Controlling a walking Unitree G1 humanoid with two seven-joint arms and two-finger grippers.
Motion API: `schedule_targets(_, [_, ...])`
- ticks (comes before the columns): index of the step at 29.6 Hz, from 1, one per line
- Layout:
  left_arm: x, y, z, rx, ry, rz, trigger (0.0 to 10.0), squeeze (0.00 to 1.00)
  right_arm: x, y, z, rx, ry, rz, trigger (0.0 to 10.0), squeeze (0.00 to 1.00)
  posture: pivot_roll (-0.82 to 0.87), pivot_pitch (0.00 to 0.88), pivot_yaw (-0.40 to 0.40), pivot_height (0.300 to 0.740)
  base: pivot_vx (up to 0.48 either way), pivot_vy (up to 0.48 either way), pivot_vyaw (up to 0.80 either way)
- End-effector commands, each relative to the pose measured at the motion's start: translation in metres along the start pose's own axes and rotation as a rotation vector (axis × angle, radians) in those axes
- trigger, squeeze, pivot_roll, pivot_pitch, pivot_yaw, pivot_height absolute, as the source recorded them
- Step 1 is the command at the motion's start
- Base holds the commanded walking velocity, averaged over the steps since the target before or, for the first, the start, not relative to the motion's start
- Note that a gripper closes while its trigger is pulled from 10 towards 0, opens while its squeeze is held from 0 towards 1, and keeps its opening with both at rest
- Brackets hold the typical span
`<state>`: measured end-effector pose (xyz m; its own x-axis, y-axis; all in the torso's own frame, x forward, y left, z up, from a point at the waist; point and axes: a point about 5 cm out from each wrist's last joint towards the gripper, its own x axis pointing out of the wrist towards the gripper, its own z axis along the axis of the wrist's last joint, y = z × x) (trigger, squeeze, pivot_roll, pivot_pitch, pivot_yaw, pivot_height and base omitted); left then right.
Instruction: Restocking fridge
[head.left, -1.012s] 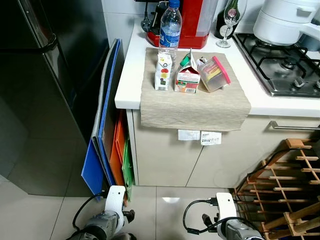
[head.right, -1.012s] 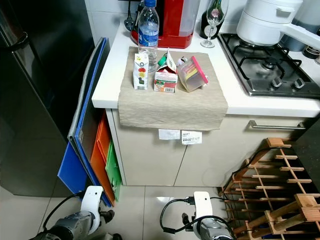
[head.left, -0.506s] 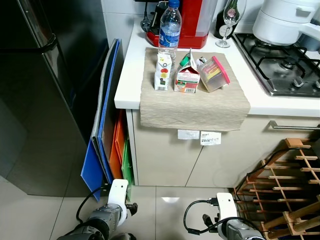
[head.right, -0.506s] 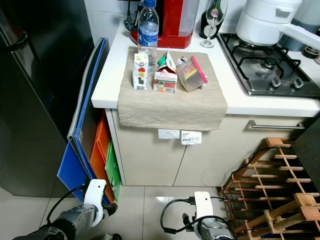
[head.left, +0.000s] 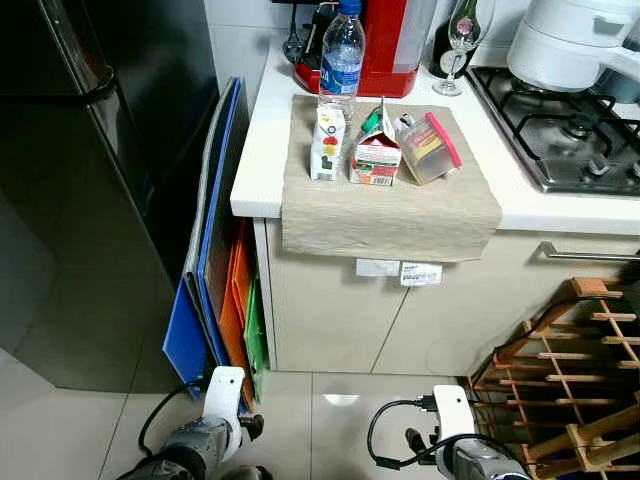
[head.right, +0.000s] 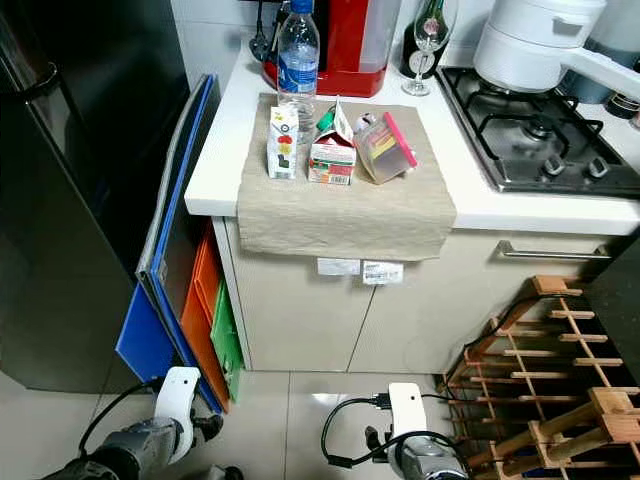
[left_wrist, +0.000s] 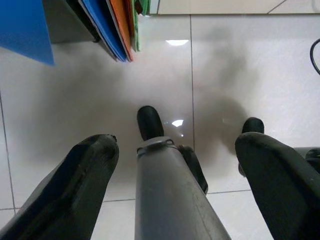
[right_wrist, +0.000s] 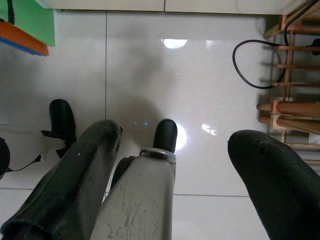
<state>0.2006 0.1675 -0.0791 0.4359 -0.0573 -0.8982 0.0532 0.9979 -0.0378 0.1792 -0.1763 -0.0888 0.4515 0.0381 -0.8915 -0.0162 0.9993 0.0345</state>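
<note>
both grippers, left gripper and right gripper, hang spread apart over the floor (fridge shut).

arms: silver metal, scuffed
wrist housings: white, rounded
fingers: long, black, matte
cables: black, looping from each wrist

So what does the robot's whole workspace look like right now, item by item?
Surface: white counter with a beige cloth over its edge.
Job's things: water bottle, small carton, gable carton, pink-lidded tub on the cloth; fridge shut.
Clutter: red appliance, wine glass.
Hands: left hand and right hand open, low over the floor.
Cables: black cable by the right arm.
Surroundings: gas hob, wooden rack, coloured boards.
</note>
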Motion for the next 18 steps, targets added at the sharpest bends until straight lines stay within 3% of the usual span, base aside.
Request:
schedule_targets(1, [0.000, -0.002, 0.000, 0.001, -0.003, -0.009, 10.0, 0.00, 0.000, -0.001, 0.004, 0.006, -0.004, 0.000, 10.0, 0.00, -0.03, 0.000, -0.018, 0.740, 0.000, 0.000, 0.00])
schedule_targets(13, [0.002, -0.017, 0.005, -0.013, -0.015, -0.029, 10.0, 0.00, 0.000, -0.001, 0.003, 0.011, 0.003, 0.007, 10.0, 0.00, -0.03, 0.000, -0.016, 0.740, 0.000, 0.000, 0.00])
schedule_targets(15, [0.001, -0.021, 0.011, 0.002, -0.033, -0.078, 10.0, 0.00, 0.000, 0.001, 0.001, 0.024, 0.005, 0.018, 10.0, 0.00, -0.04, 0.000, -0.018, 0.740, 0.000, 0.000, 0.00])
schedule_targets(18, [0.000, -0.012, 0.014, -0.044, -0.066, -0.088, 10.0, 0.00, 0.000, 0.002, -0.002, 0.044, 0.003, 0.052, 10.0, 0.00, -0.05, 0.000, -0.019, 0.740, 0.000, 0.000, 0.00])
